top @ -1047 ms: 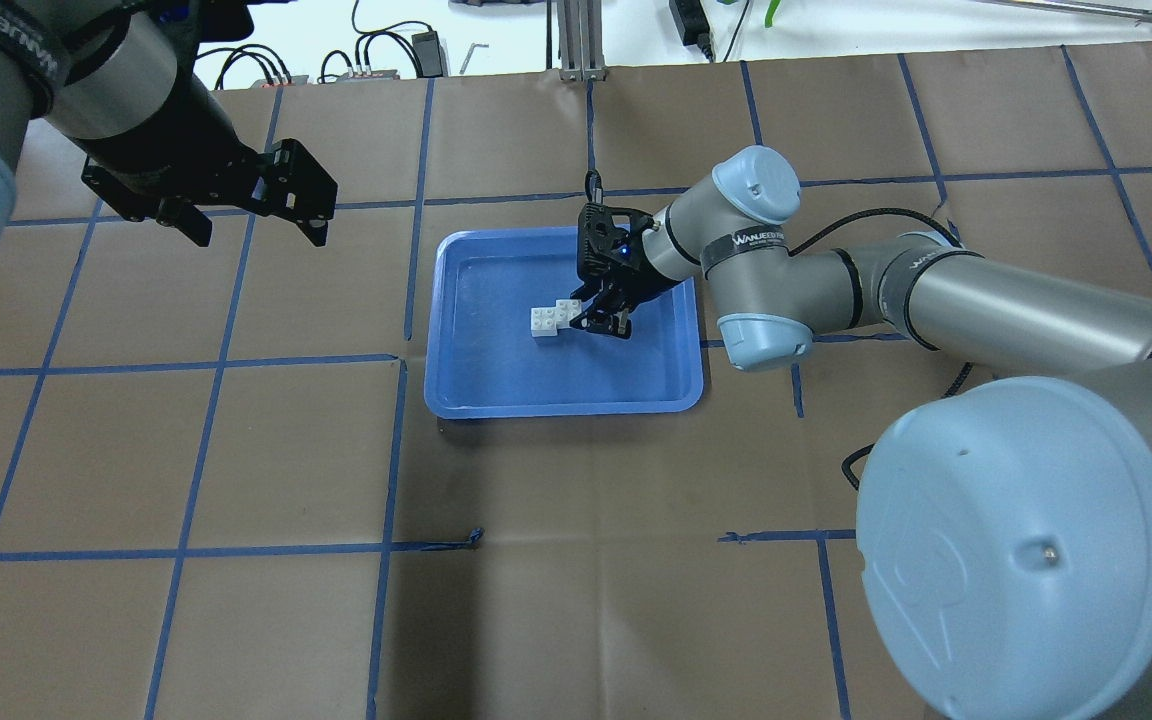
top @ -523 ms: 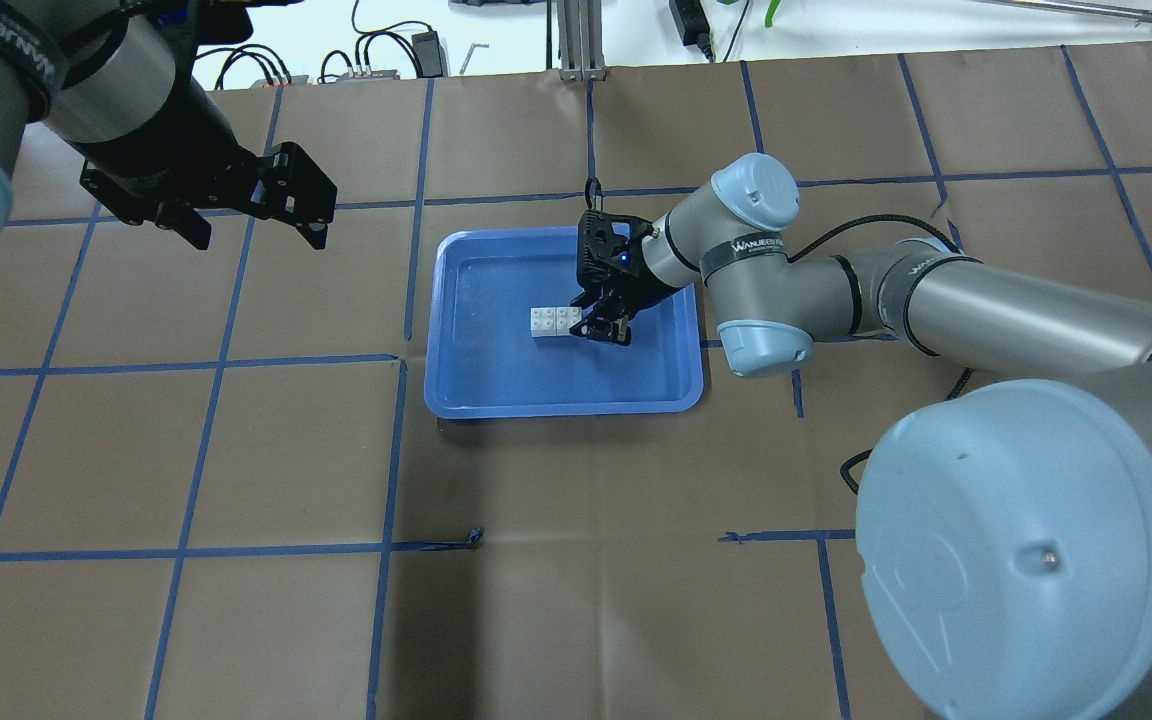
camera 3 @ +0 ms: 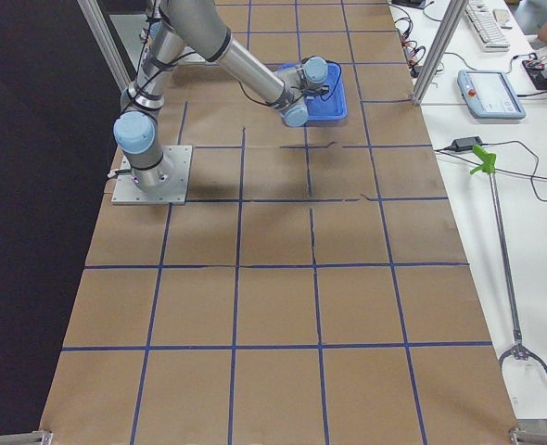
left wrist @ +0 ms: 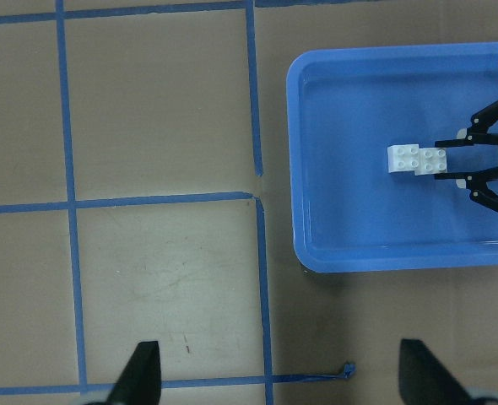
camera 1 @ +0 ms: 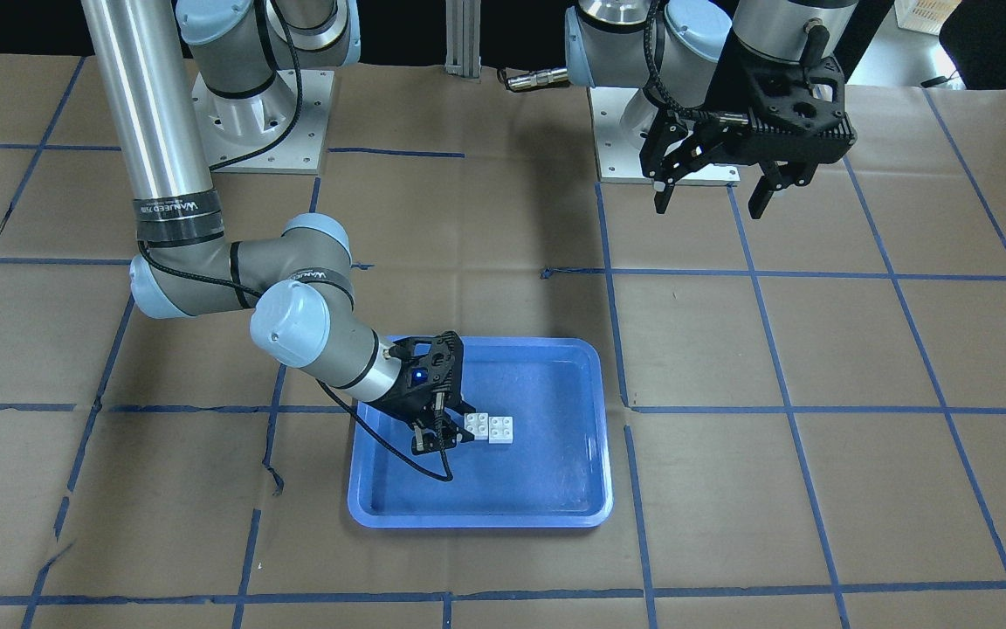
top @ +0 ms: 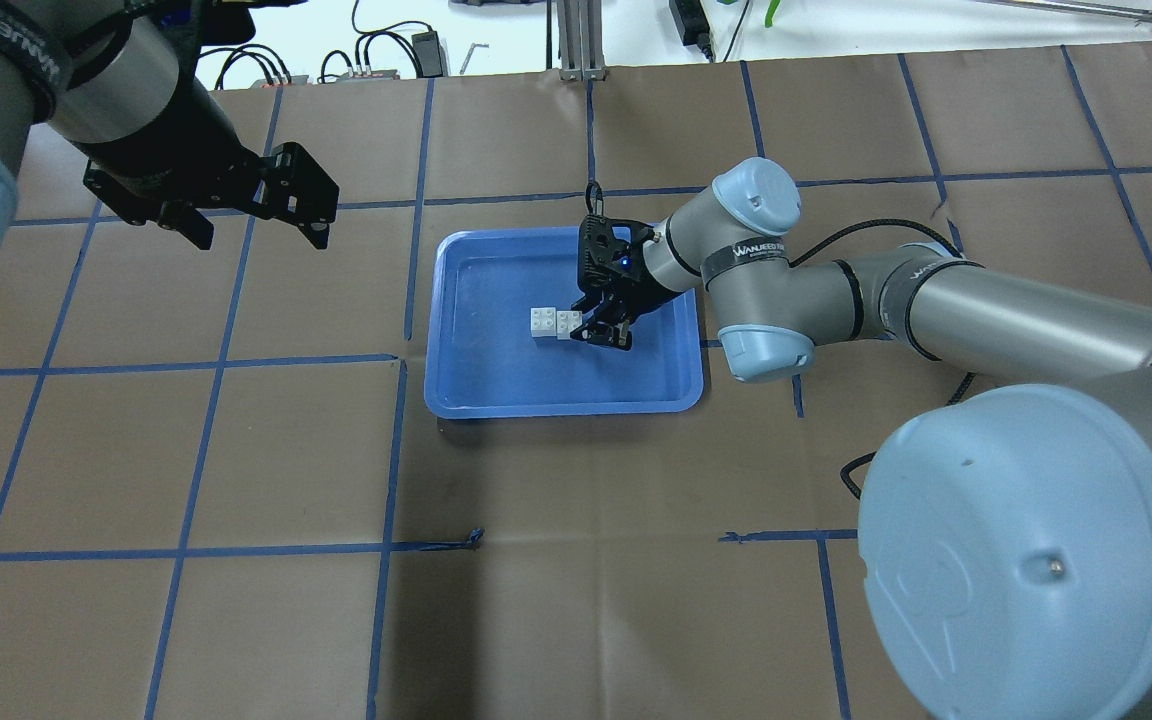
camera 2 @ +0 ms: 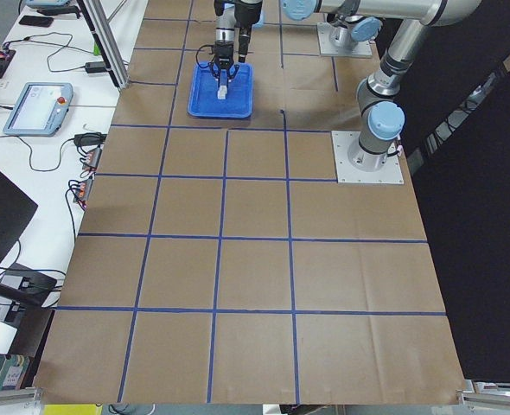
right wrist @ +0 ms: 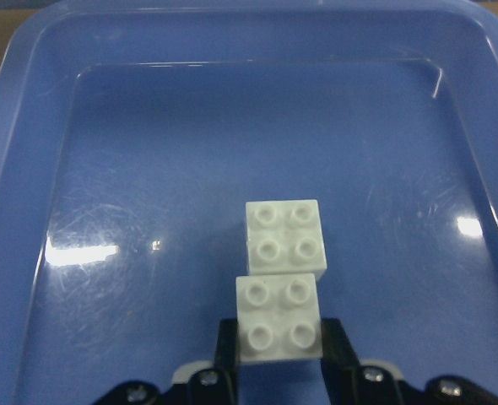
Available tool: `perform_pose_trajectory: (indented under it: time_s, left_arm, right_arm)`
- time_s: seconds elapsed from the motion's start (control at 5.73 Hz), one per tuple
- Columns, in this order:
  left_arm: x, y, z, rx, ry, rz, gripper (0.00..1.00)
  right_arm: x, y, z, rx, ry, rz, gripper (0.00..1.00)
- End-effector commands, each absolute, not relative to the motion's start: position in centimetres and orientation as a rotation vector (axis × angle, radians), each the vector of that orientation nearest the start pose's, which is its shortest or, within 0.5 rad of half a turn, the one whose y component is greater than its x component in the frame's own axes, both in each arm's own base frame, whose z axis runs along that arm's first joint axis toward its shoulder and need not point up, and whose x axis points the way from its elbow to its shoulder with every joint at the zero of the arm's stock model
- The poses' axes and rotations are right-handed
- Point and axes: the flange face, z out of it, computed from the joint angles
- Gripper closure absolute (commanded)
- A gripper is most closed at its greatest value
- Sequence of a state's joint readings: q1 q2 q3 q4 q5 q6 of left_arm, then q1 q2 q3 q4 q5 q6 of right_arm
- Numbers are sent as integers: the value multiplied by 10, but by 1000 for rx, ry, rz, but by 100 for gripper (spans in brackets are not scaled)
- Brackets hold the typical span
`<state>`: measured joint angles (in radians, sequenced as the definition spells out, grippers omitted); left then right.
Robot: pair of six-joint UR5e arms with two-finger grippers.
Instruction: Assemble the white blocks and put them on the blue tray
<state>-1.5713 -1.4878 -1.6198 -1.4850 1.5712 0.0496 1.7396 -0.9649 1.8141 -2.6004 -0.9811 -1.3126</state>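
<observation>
R gripper point(top: 600, 334) low inside blue tray point(top: 456, 392). Its fingers point(right wrist: 334, 339) narrowed onto near white block point(right wrist: 278, 318), pinching two opposite sides. 2nd white block point(right wrist: 284, 239) just beyond it on tray floor, touching, shifted slightly sideways; can't tell if studs engaged. Both approx mid-tray. L gripper point(top: 261, 238) raised over brown table paper point(top: 236, 620), well apart from tray, spread wide, holding nothing.

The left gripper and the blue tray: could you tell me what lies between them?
Only brown paper and a tape line separate the left gripper and blue tray, in the overhead view.
</observation>
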Motion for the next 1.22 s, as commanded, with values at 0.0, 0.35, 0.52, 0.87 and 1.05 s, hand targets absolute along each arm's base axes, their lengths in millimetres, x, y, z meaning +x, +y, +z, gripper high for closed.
perform_pose_trajectory:
  time_s: [0.0,0.35,0.52,0.87,1.05]
  left_arm:
    - [-134,-467,512,79,3131,-187,1]
    - [-134,-467,512,91,3130,-187,1]
    - [-134,-467,512,91,3130,-187,1]
    - [-134,-467,512,89,3130,-187,1]
    - [-135,-466,513,91,3130,-190,1]
  right_arm:
    - [290,-575,155,-1858,1916,-650,76]
    - [290,-576,156,-1863,1913,-662,76]
    - [290,-577,156,-1867,1912,-671,76]
    - [290,-577,156,-1864,1912,-670,67]
    - [290,-577,155,-1863,1912,-668,52]
